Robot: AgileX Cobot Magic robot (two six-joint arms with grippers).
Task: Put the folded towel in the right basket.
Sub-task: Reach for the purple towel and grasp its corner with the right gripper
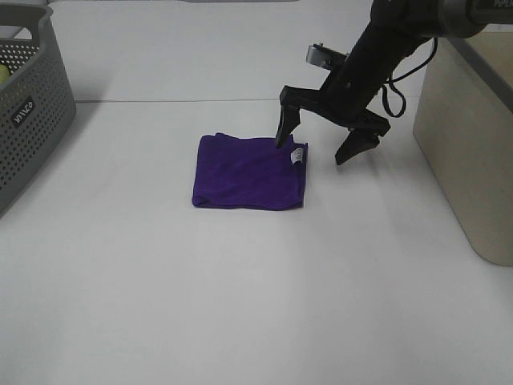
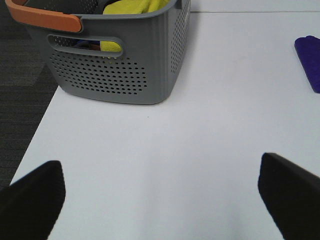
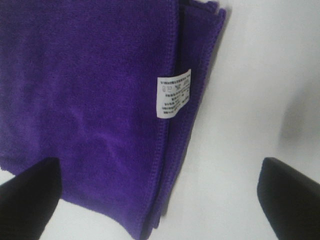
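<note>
A folded purple towel with a white label lies flat on the white table near the middle. My right gripper is open and hangs over the towel's far right corner, one finger above the cloth, the other past its right edge. In the right wrist view the towel and its label cover the left and middle of the picture. The beige right basket stands at the right edge. My left gripper is open and empty over bare table, out of the high view.
A grey perforated basket stands at the far left; in the left wrist view it holds yellow cloth and has an orange handle. The towel's edge shows in the left wrist view. A black cable hangs from the right arm.
</note>
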